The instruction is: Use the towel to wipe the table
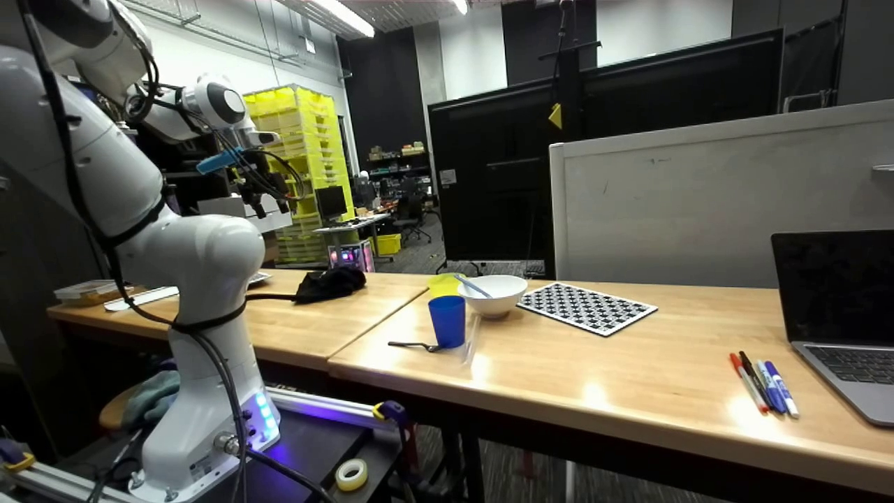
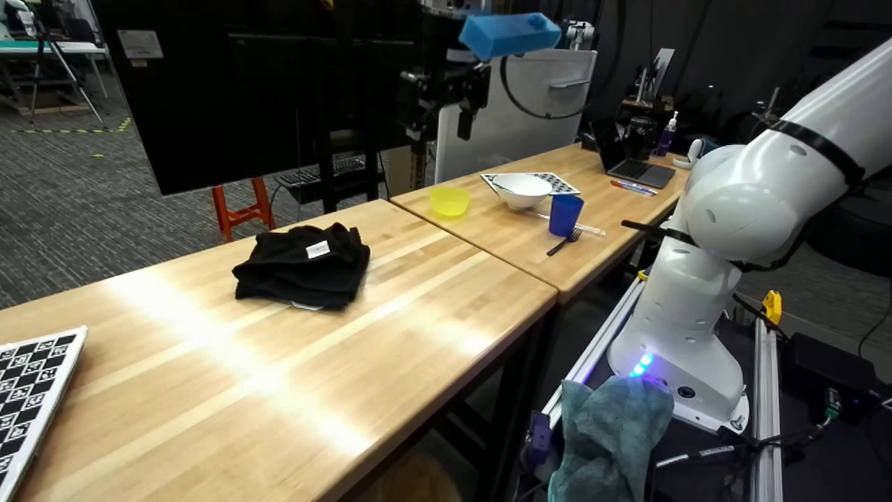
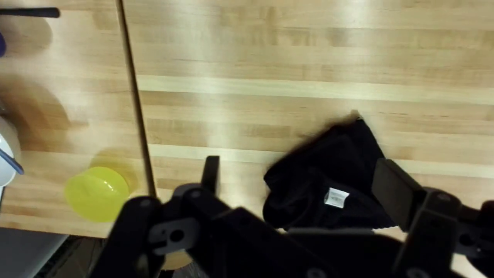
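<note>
A crumpled black cloth with a white tag, which I take as the towel, lies on the near wooden table (image 2: 167, 411). The cloth (image 2: 303, 268) shows in both exterior views (image 1: 332, 283) and in the wrist view (image 3: 328, 170). My gripper (image 2: 442, 134) is open and empty, raised well above the table. It also shows in an exterior view (image 1: 271, 207). In the wrist view the cloth appears between the spread fingertips (image 3: 301, 180), closer to the right finger, with its lower edge hidden by the gripper body. A grey-green cloth (image 2: 613, 432) hangs by the robot base.
Across the table seam stand a yellow bowl (image 2: 449, 201), a white bowl (image 2: 521, 192) holding a blue utensil, and a blue cup (image 2: 565, 216) with a fork (image 2: 564, 242). A checkered board (image 1: 587, 307), several pens (image 1: 763, 384) and a laptop (image 1: 838, 314) lie farther along. Another checkered board (image 2: 31, 390) lies nearby.
</note>
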`<state>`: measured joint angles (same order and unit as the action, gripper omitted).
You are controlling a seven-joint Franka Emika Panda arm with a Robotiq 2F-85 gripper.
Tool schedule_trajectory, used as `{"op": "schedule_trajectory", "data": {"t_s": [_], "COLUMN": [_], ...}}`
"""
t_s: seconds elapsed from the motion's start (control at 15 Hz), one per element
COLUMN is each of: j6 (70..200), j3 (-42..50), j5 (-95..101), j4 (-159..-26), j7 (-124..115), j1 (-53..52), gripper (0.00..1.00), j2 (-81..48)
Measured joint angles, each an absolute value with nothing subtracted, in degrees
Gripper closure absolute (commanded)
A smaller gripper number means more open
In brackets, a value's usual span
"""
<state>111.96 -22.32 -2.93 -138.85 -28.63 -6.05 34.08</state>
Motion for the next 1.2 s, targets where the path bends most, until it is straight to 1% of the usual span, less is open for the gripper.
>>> {"op": "schedule_trajectory", "data": {"t_s": [0.27,0.53,0.93,1.2], "j6": [116.4,118.3,113.9,109.6], "j3": [-23.1,-19.4,-13.1,-11.2], "j5": [-1.9,0.2,0.4,-2.4], "j4": [-134.7,-126.9,-109.3,-99.3], "j7": [-29.5,-27.8,-22.0,-20.4], "j1": [-5.5,-4.2,-4.5,-5.4], "gripper": [0.0,0.0,0.0,0.0], "j2": [24.6,12.6,-4.4,-12.5]}}
